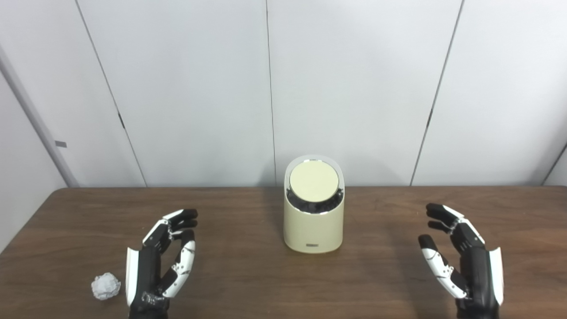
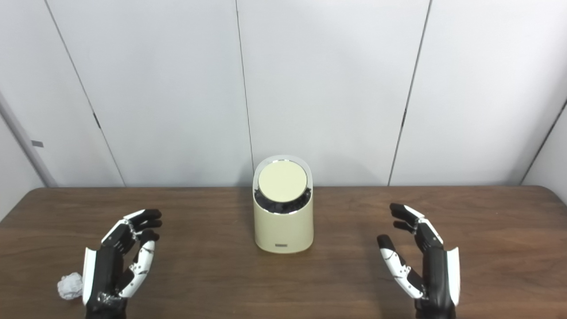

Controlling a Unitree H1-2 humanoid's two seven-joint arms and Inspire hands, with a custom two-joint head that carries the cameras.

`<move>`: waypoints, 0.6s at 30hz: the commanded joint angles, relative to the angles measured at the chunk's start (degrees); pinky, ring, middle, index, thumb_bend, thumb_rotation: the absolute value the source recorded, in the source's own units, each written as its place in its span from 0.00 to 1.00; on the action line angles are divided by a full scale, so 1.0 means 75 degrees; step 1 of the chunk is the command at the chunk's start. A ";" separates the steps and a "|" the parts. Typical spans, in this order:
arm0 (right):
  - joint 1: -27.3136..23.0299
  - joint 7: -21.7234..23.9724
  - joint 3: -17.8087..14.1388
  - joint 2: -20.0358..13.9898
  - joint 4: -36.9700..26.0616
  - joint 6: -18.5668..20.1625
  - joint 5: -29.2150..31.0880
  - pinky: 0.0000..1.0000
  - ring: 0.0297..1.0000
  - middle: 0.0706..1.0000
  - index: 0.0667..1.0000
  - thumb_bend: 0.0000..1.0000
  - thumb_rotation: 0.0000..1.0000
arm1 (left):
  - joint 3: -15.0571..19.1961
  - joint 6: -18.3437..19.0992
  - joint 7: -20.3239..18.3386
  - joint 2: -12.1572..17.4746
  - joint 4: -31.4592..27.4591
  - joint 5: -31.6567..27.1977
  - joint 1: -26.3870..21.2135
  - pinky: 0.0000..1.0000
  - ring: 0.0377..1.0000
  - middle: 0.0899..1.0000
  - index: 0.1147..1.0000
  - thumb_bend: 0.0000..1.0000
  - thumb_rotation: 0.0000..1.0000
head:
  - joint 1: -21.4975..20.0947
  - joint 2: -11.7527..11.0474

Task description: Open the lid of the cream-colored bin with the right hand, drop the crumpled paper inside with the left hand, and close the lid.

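Observation:
A cream-colored bin [image 1: 313,226] stands upright at the middle of the brown table, its round lid [image 1: 314,180] down and tilted toward me, with a dark liner showing under the lid's front edge. A crumpled white paper ball [image 1: 106,286] lies at the front left of the table. My left hand [image 1: 164,259] hovers just right of the ball, open, palm facing inward, holding nothing. My right hand [image 1: 460,261] is open at the front right, well clear of the bin, also holding nothing.
The wooden table [image 1: 381,208] runs to a white panelled wall behind the bin. Bare wood lies between each hand and the bin. The table's left edge slants close to the paper ball.

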 commanded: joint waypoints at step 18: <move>-0.0115 0.0034 -0.0094 0.0121 -0.0100 -0.0237 -0.0101 0.68 0.74 0.72 0.69 0.30 0.49 | 0.0005 -0.0293 0.0060 0.0072 -0.0026 -0.0003 -0.0197 0.56 0.66 0.68 0.65 0.20 0.35 | 0.0047 -0.0003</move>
